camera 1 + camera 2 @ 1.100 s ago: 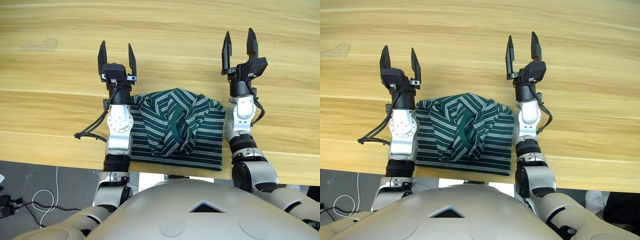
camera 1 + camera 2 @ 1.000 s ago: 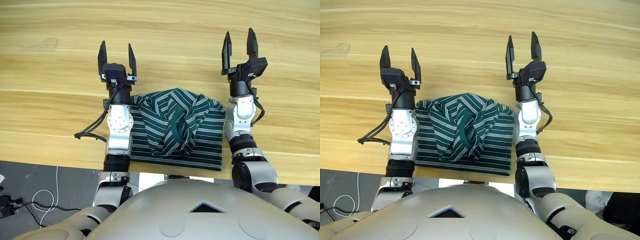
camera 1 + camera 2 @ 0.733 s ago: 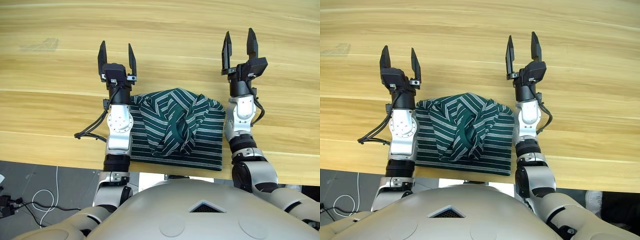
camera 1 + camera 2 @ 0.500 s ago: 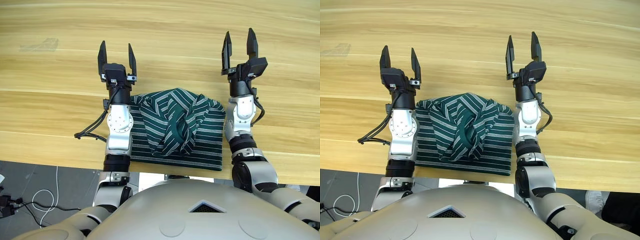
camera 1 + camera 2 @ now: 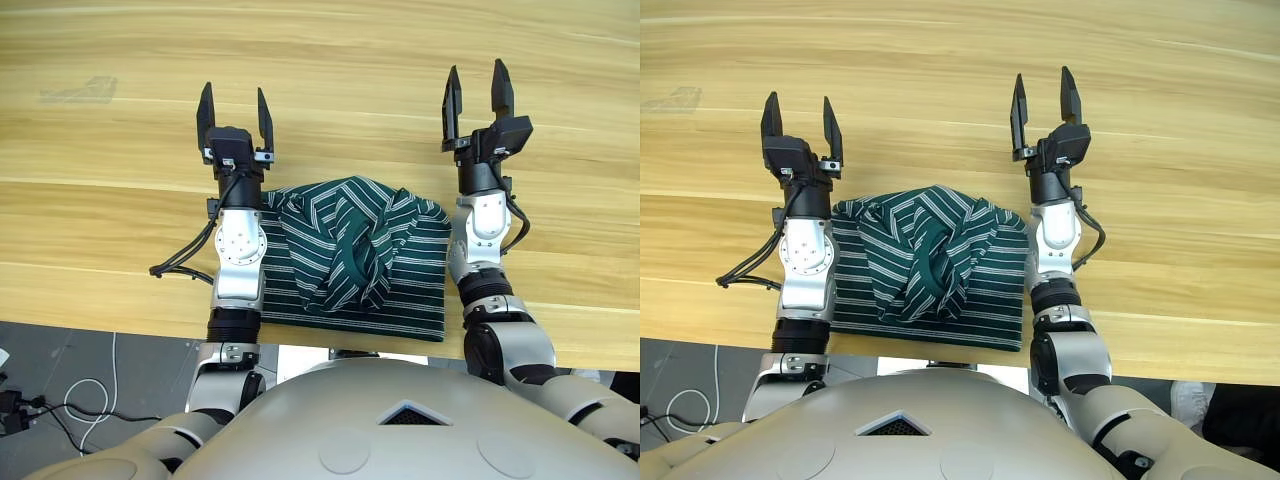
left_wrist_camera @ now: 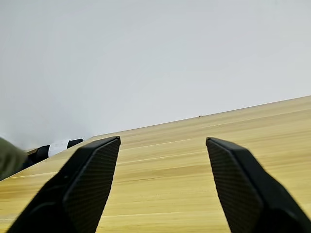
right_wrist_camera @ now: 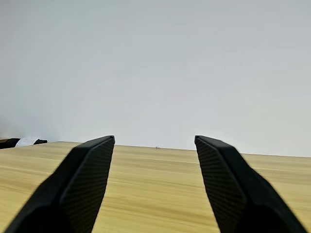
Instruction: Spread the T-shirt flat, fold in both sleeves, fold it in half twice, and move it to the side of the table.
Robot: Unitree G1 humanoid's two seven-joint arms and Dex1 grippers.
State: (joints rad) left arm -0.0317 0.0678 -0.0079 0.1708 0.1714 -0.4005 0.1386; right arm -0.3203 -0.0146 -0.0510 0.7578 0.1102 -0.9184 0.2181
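Note:
A dark green T-shirt (image 5: 350,260) with white stripes lies bunched and roughly folded on the wooden table (image 5: 320,70), close to the near edge between my two forearms. My left gripper (image 5: 234,100) stands open just beyond the shirt's far left corner, fingers pointing away from me, holding nothing. My right gripper (image 5: 476,88) is open too, past the shirt's far right corner and apart from the cloth. In the wrist views each pair of black fingertips (image 6: 92,179) (image 7: 87,174) frames bare table with nothing between them.
The wide wooden table stretches far ahead and to both sides of the shirt. Its near edge (image 5: 100,325) runs just under my forearms, with cables (image 5: 80,400) on the floor below. A pale wall (image 7: 155,63) rises behind the table.

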